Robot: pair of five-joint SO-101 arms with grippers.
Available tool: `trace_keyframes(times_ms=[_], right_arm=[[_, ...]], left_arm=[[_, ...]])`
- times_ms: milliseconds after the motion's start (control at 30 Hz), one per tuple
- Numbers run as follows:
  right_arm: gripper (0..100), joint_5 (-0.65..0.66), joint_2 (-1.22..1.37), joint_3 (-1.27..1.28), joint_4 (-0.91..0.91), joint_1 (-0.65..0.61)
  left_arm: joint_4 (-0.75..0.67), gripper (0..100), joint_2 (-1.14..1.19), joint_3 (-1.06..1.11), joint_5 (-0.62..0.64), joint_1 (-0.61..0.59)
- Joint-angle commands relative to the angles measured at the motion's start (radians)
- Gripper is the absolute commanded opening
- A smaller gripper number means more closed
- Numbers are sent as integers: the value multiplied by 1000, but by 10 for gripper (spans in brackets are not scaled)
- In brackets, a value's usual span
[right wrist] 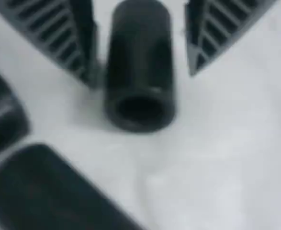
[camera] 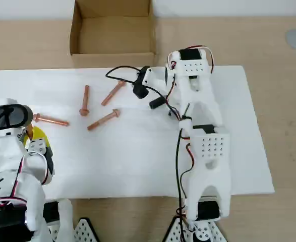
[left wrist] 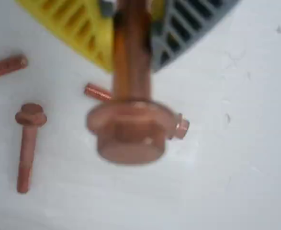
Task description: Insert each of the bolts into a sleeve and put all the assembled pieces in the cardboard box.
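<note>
My left gripper, with one yellow and one grey finger, is shut on the shank of a copper bolt whose flanged head points past the fingertips, just above the white mat. In the high view this gripper is at the mat's left edge. My right gripper is open and straddles a black sleeve lying on the mat, with a gap on one side. From above, that gripper is at the mat's far middle, over the sleeve. The cardboard box stands beyond the mat.
Several loose copper bolts lie on the left half of the white mat; three of them show past the held bolt. A second black sleeve lies by the right gripper. Wires hang along the right arm.
</note>
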Motion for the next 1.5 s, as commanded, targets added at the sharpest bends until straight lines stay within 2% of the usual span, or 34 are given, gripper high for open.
trace_keyframes(times_ms=[0,300,567,733,933,1200,1367,1467], right_arm=[[8,6,53,53,15,-2],[10,-40,-16,54,15,-12],[10,-117,-340,54,15,-47],[10,-164,-545,131,15,-136],[10,-290,-828,239,8,-242],[10,-578,-1178,252,-20,-248],[10,-626,-1376,308,-26,-252],[10,-631,-1514,337,-28,-252]], left_arm=[[-14,5,-7,-91,-3,-15],[-15,5,-7,-114,-3,-15],[-15,5,-7,-184,-3,-15],[-14,5,-7,-235,-2,-15],[64,5,-47,-287,-2,-9],[83,5,-237,-282,2,-15],[64,5,-268,-264,146,-9],[-11,5,-271,-204,226,-9]])
